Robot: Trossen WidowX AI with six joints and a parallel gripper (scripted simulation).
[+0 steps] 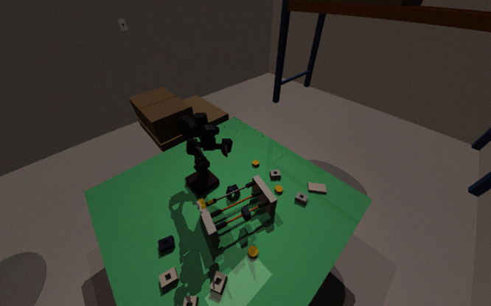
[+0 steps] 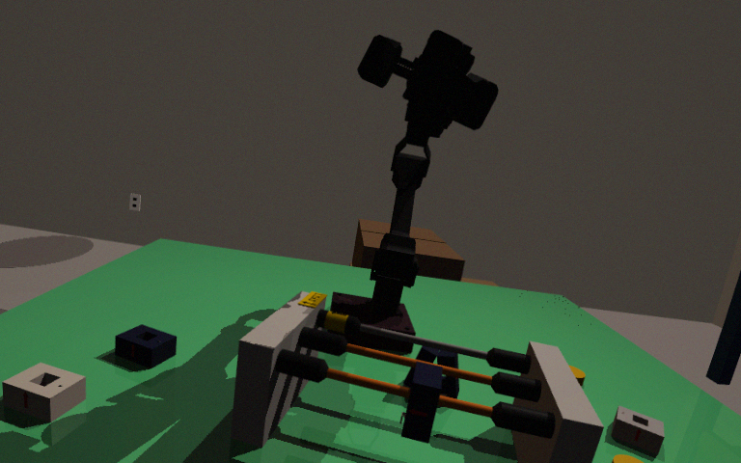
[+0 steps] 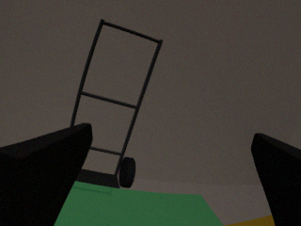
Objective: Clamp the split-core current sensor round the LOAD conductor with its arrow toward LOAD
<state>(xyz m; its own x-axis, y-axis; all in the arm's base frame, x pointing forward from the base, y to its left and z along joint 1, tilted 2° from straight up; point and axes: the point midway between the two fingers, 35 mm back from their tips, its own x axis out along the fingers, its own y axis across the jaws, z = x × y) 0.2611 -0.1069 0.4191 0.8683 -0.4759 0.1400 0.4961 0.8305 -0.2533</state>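
Observation:
The open split-core sensor [image 1: 232, 188] [image 2: 451, 389] is dark blue and stands on the green table with its jaws apart at the top, just behind the rack. Its arrow cannot be made out. The grey conductor [image 1: 221, 197] [image 2: 404, 337] is the rack's rearmost rod, with a yellow band at its left end. A yellow marker [image 1: 202, 203] [image 2: 312, 299] sits on the left rack block beside it; its lettering is too blurred to read surely. My gripper [image 1: 206, 135] [image 2: 430, 80] [image 3: 174, 137] is open and empty, high above the table and away from the sensor.
Two orange conductors run parallel between the left block [image 1: 208, 222] and right block [image 2: 573, 393]. A closed dark sensor [image 1: 246, 212] [image 2: 423, 403] sits round the front one. A dark block [image 1: 166, 243] [image 2: 145, 346], several pale blocks and yellow discs stand around. A hand truck [image 3: 109, 100] shows beyond the table.

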